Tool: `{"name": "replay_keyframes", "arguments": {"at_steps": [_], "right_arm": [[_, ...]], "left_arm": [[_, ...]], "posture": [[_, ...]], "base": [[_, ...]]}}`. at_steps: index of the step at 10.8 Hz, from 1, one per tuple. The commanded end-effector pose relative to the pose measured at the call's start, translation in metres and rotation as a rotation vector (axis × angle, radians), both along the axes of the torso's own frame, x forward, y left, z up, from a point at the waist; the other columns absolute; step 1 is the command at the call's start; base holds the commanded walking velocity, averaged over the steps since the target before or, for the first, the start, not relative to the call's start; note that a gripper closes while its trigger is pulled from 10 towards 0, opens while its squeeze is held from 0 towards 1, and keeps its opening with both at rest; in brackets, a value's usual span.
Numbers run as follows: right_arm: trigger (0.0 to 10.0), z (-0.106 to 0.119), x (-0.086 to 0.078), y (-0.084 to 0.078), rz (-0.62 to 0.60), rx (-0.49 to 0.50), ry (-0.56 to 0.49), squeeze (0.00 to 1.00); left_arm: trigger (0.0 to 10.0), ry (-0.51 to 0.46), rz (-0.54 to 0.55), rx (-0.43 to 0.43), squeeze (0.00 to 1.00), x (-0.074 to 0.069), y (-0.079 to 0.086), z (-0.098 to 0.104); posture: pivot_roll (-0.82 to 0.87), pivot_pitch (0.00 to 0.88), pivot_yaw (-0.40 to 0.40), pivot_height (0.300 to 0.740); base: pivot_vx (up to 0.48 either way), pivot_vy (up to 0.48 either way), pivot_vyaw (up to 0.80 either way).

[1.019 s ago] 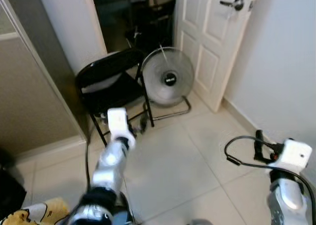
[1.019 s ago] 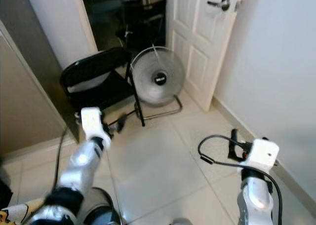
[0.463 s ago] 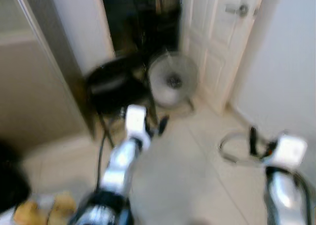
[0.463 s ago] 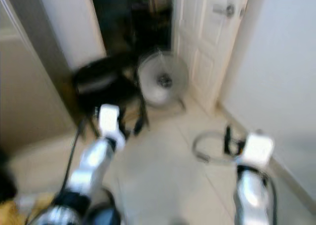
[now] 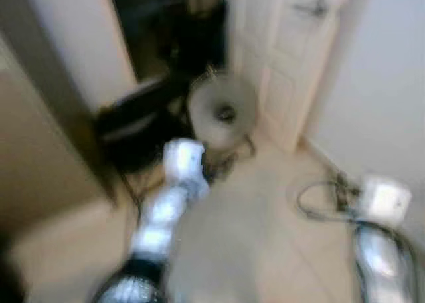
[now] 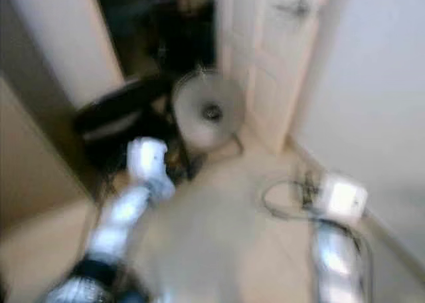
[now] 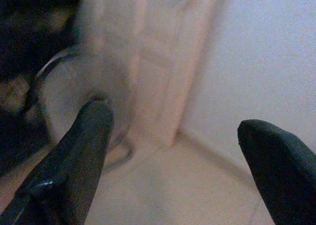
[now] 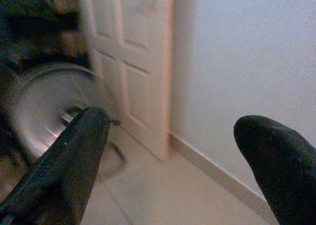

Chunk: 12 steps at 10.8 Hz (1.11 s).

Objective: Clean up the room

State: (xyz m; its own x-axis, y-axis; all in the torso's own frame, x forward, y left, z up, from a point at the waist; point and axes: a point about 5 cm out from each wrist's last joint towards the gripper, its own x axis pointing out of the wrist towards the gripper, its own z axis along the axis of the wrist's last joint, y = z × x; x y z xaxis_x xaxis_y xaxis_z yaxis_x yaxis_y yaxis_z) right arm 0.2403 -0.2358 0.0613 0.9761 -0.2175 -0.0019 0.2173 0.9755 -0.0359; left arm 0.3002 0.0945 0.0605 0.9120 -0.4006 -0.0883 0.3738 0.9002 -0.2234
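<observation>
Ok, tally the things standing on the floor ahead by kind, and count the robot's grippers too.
Black folding chair: 1
Round floor fan: 1
White panelled door: 1
Grippers: 2, left gripper and right gripper, both with fingers apart
Total: 5

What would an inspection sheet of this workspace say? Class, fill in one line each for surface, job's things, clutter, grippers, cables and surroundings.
Surface: pale tiled floor, blurred.
Job's things: nothing seen that is plainly meant for tidying.
Clutter: black folding chair beside a round floor fan.
Grippers: left gripper open, holding nothing; right gripper open, holding nothing.
Cables: a black cable loops at the right arm's wrist.
Surroundings: white panelled door, plain wall, dark doorway.
</observation>
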Motion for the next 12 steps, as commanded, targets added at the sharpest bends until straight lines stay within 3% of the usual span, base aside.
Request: {"name": "replay_keyframes", "arguments": {"at_steps": [1,2,4,6,9,11,12], "right_arm": [[10.0,-0.002,-0.006,-0.012,-0.029,-0.02,0.016,0.0],[10.0,-0.003,-0.008,-0.012,-0.028,-0.021,0.018,0.0],[10.0,-0.004,-0.013,-0.01,-0.016,-0.027,0.026,0.0],[10.0,-0.004,-0.016,-0.011,-0.017,-0.031,0.032,0.0],[10.0,-0.006,-0.022,-0.014,-0.028,-0.038,0.042,0.0],[10.0,0.0,-0.025,-0.016,-0.064,-0.018,-0.001,0.0],[10.0,0.007,-0.027,-0.017,-0.079,-0.027,-0.043,0.0]], "left_arm": [[10.0,0.042,0.017,-0.053,0.0,0.002,-0.011,0.001],[10.0,0.109,0.075,-0.09,0.0,0.001,-0.005,-0.007],[10.0,0.111,0.067,-0.046,0.0,0.0,-0.004,-0.01],[10.0,0.113,0.056,-0.019,0.0,0.0,-0.009,-0.01],[10.0,0.127,0.188,-0.041,0.0,0.005,0.004,-0.011],[10.0,0.002,0.238,-0.046,0.0,0.008,0.016,0.003],[10.0,-0.056,0.216,-0.056,0.0,0.009,0.013,0.012]], "posture": [[-0.26,0.0,0.07,0.736],[-0.26,0.0,0.071,0.736],[-0.26,0.0,0.063,0.736],[-0.27,0.0,0.064,0.736],[-0.29,0.0,0.069,0.736],[-0.3,0.0,0.076,0.736],[-0.3,0.0,0.074,0.736]], "base": [[0.461,0.0,0.0],[0.458,0.0,0.0],[0.458,0.0,0.0],[0.0,0.0,0.0],[0.0,0.0,0.0],[0.0,0.0,0.0],[0.0,0.0,0.0]]}}
